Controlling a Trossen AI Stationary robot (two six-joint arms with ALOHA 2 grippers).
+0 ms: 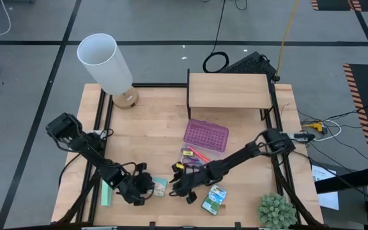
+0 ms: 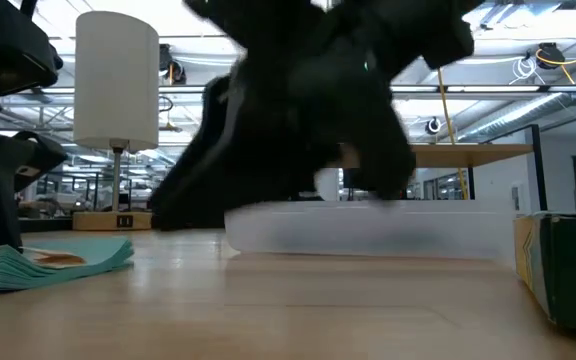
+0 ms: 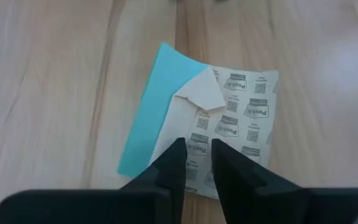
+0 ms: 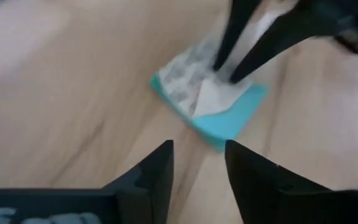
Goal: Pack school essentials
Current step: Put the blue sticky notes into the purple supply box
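Note:
A small square pack [image 1: 160, 186], teal with a white printed wrapper [image 3: 241, 112], lies flat on the wooden table near its front edge. My left gripper [image 1: 147, 186] reaches it from the left, its fingers nearly together on the pack's edge [image 3: 197, 152]. My right gripper [image 1: 179, 188] hovers open just right of the pack [image 4: 216, 106], with nothing between its fingers [image 4: 197, 155]. A green crayon box [image 1: 214, 199] lies right of it. Red and orange pencils [image 1: 194, 155] lie farther back. My left gripper has the pack's white wrapper at the edge nearest the arm [image 3: 197, 140] between its two fingertips. The fingers [image 4: 229, 59] slant down onto it from the table's left. The pack lies on the table, teal side [image 3: 148, 118] down.
A clear case with a purple lid [image 1: 206, 135] sits mid-table. A mint-green block [image 1: 107, 191] lies at the front left. A white lamp [image 1: 107, 64] stands at the back left, a wooden shelf [image 1: 229, 92] at the back, and a green plant [image 1: 276, 211] at the front right.

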